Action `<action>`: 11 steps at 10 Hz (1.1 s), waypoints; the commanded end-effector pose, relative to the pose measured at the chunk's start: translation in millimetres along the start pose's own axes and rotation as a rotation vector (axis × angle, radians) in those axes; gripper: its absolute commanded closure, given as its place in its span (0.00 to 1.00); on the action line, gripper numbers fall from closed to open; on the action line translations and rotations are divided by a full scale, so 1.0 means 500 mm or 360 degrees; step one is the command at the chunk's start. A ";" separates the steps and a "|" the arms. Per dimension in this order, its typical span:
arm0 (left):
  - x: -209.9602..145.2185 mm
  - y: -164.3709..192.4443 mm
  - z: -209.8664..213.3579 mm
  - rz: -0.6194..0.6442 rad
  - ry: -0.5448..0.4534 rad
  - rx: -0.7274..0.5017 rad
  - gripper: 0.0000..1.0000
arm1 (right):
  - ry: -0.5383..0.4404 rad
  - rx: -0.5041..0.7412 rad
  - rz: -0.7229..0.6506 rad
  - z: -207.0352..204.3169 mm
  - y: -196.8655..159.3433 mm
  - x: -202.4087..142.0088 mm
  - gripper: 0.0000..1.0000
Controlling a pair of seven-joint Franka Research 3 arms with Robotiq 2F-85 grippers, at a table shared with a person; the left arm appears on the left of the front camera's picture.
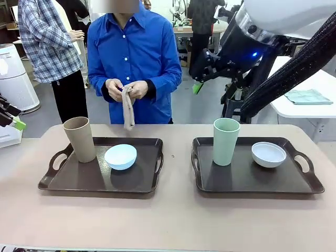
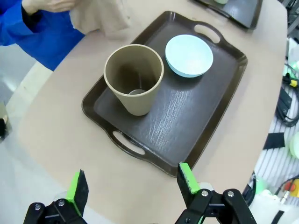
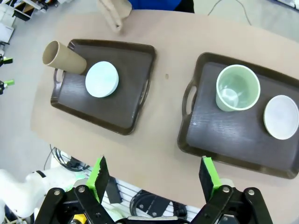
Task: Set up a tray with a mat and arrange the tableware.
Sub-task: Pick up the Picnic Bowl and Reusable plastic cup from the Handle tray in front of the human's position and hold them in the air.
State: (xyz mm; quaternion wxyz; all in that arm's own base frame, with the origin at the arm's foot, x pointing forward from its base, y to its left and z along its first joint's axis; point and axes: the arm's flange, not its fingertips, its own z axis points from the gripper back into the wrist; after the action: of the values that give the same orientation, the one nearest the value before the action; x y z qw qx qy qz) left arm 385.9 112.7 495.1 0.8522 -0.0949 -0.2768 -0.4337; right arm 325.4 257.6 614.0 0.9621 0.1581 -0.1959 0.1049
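- Currently your left pincer (image 2: 132,184) hangs wide and empty over the counter (image 2: 60,140), just beside the tray (image 2: 196,135) with the tan cup (image 2: 134,79) and light blue bowl (image 2: 189,55).
- Your right pincer (image 3: 153,173), equally wide, overlooks the pale green cup (image 3: 237,87) and white bowl (image 3: 281,116).
- Reach with your right pincer for the person's folded mat (image 1: 128,110).

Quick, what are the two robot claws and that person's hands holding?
Left gripper: jaws open, holding nothing.
Right gripper: jaws open, holding nothing.
Person's hands: holding a folded beige cloth.
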 end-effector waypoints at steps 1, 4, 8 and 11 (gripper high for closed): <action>0.024 0.031 -0.024 -0.0105 -0.0028 0.0074 0.00 | 0.0061 -0.0014 0.0070 -0.025 0.026 0.024 0.00; 0.086 0.065 -0.065 -0.0654 -0.0044 -0.0187 0.00 | 0.0265 0.0012 0.0249 -0.135 0.132 0.080 0.00; 0.093 0.139 -0.148 -0.0819 0.0093 -0.0527 0.00 | 0.0545 -0.0006 0.0305 -0.317 0.216 0.098 0.00; 0.114 0.180 -0.209 -0.0792 0.0050 -0.0561 0.00 | 0.0658 -0.0021 0.0318 -0.437 0.270 0.119 0.00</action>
State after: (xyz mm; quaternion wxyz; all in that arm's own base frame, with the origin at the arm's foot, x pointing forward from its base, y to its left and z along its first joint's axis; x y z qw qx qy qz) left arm 511.6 84.1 443.7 0.7000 -0.1580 -0.1825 -0.6721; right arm 404.6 446.1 478.2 0.9632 0.1231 -0.0188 0.2381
